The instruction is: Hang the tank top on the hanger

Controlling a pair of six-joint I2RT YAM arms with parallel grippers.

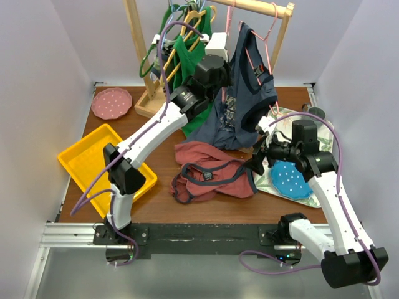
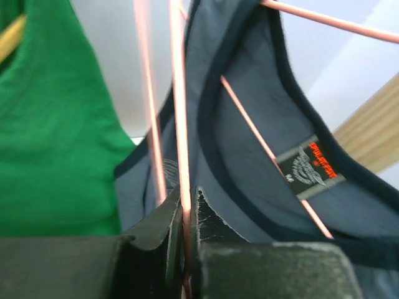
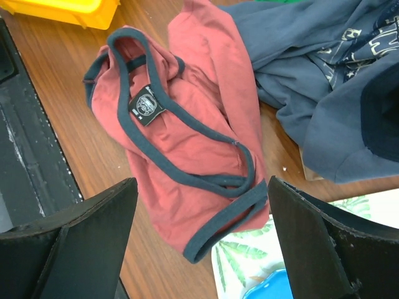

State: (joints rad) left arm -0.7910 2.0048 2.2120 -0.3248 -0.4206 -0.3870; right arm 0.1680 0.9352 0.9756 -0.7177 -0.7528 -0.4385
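Note:
The faded red tank top [image 1: 212,174] lies crumpled on the table at front centre, navy trim and neck label up; it also shows in the right wrist view [image 3: 187,137]. The pink wire hanger [image 1: 269,32] hangs on the wooden rack with a navy blue tank top [image 1: 249,106] draped on it. My left gripper [image 1: 222,93] is raised at the rack and shut on a pink hanger wire [image 2: 179,124], as the left wrist view shows at the gripper [image 2: 187,199]. My right gripper [image 1: 257,163] is open and empty, high above the table.
A green tank top [image 1: 190,53] on other hangers hangs left of the navy one. A yellow tray [image 1: 87,159] sits front left, a pink plate [image 1: 111,103] back left. A blue plate [image 1: 290,180] lies on a leaf-print mat [image 1: 268,180] under my right arm.

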